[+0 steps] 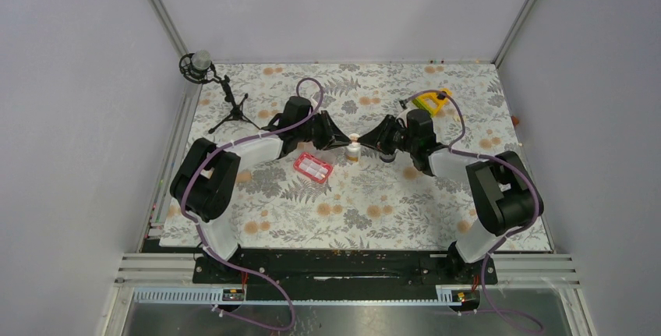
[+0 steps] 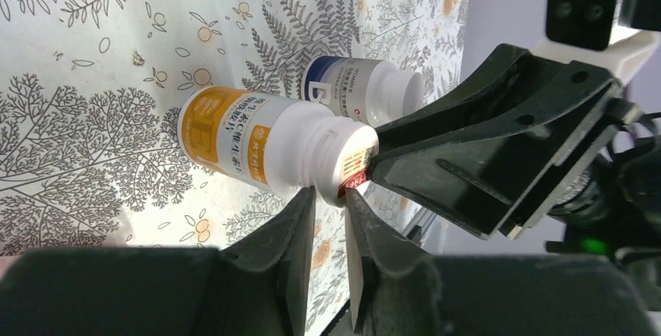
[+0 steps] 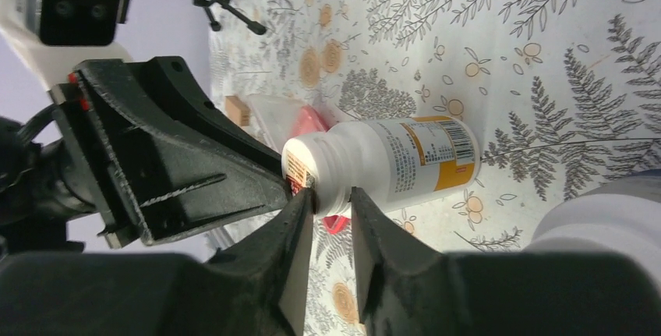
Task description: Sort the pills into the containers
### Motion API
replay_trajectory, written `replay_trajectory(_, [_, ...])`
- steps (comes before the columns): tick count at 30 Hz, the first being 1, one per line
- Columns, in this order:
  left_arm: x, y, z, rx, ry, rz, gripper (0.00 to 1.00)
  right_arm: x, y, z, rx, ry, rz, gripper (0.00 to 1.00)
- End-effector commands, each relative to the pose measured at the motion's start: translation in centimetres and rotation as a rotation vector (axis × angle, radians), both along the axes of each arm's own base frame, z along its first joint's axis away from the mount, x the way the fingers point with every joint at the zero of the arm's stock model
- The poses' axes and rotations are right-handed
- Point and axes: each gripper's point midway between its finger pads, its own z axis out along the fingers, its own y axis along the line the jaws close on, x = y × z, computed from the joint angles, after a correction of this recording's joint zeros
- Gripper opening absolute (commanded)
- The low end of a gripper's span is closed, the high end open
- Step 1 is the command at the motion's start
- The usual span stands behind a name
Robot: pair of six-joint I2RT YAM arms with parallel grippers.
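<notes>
Nearest the left wrist lens, my left jaws are sitting drawn in to a narrow slit, tips right at the cap (image 2: 343,157) of the orange-labelled bottle (image 2: 242,141). I cannot tell whether they are pinching its rim or only touching it. My right jaws are pointing in from the opposite side, tips on that same cap. The blue-labelled bottle (image 2: 366,90) is standing just behind.

Over to the right wrist: my right jaws are likewise nearly closed at the bottle's neck, grip unclear. The pill tray (image 3: 318,120) is peeking out pink behind the bottle. No pills are showing anywhere.

From above, the bottle is standing upright on the table (image 1: 390,219) between both arms, with the tray just beside it on the left arm's side.

I'm reading this as opening the bottle. One pair should be clamping the body below the shoulder while the other is turning the cap, since two grips on the cap would only spin the bottle. I'm also wanting it upright so nothing spills short of the tray.
</notes>
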Motion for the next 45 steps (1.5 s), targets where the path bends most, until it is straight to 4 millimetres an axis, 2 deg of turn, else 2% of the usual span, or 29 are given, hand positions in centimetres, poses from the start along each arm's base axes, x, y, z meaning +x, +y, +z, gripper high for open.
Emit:
replay_trajectory(1, [-1.4, 0.5, -3.8, 0.161, 0.036, -0.013, 0.22, -2.5, 0.4, -1.8, -0.172, 0.098, 0.107, 0.35])
replay_trajectory(5, [-1.3, 0.1, -3.7, 0.146, 0.029, -0.029, 0.24, -2.4, 1.1, -1.5, -0.157, 0.103, 0.144, 0.42])
replay_trajectory(8, [-1.3, 0.0, -3.9, 0.142, 0.028, -0.033, 0.25, -2.7, 1.1, -1.8, -0.158, 0.097, 0.168, 0.43])
replay_trajectory(11, [-1.2, -0.1, -3.9, 0.138, 0.021, -0.039, 0.24, -3.0, 1.3, -2.0, -0.158, 0.092, 0.197, 0.38])
replay_trajectory(15, [-1.2, -0.1, -4.2, 0.148, 0.026, -0.045, 0.15, -3.1, 1.0, -2.7, -0.178, 0.101, 0.19, 0.23])
replay_trajectory(18, [-1.3, 0.0, -4.8, 0.158, 0.039, -0.046, 0.09, -3.0, 1.0, -2.8, -0.179, 0.107, 0.181, 0.16])
replay_trajectory(20, [-1.3, 0.2, -5.1, 0.166, 0.045, -0.044, 0.01, -2.9, 0.9, -2.9, -0.179, 0.113, 0.173, 0.16])
replay_trajectory(21, [-1.4, 0.2, -5.3, 0.172, 0.05, -0.044, 0.0, -2.9, 0.9, -2.8, -0.178, 0.113, 0.171, 0.17])
replay_trajectory(24, [-1.5, 0.3, -5.4, 0.179, 0.05, -0.047, 0.0, -2.8, 1.0, -2.0, -0.171, 0.109, 0.16, 0.29])
replay_trajectory(25, [-1.3, 0.3, -5.2, 0.178, 0.044, -0.047, 0.02, -2.7, 1.0, -1.4, -0.171, 0.103, 0.156, 0.37])
replay_trajectory(28, [-0.5, 0.5, -3.7, 0.162, 0.008, -0.033, 0.18, -2.4, 0.9, 0.5, -0.17, 0.08, 0.148, 0.49])
replay_trajectory(31, [0.4, 1.2, -1.7, 0.16, -0.025, -0.006, 0.34, -2.2, 0.7, 2.6, -0.183, 0.052, 0.138, 0.56])
replay_trajectory(36, [2.2, 2.7, 2.8, 0.141, -0.128, 0.05, 0.48, -2.8, -0.9, 5.1, -0.238, 0.036, 0.11, 0.61])
replay_trajectory(39, [2.5, 4.1, 5.1, 0.149, -0.193, 0.076, 0.53, -3.0, -2.6, 5.9, -0.315, 0.022, 0.066, 0.67])
replay_trajectory(40, [2.6, 4.7, 5.7, 0.157, -0.216, 0.085, 0.56, -3.1, -3.3, 5.9, -0.35, 0.021, 0.042, 0.7])
replay_trajectory(41, [2.7, 5.2, 6.3, 0.165, -0.238, 0.093, 0.59, -3.2, -4.0, 6.0, -0.38, 0.014, 0.02, 0.79])
replay_trajectory(42, [2.6, 5.6, 6.9, 0.17, -0.26, 0.098, 0.62, -3.2, -4.7, 6.1, -0.411, 0.008, 0.002, 0.84])
replay_trajectory(45, [2.4, 6.8, 8.1, 0.197, -0.321, 0.106, 0.68, -3.4, -6.2, 6.0, -0.482, 0.007, -0.031, 0.91])
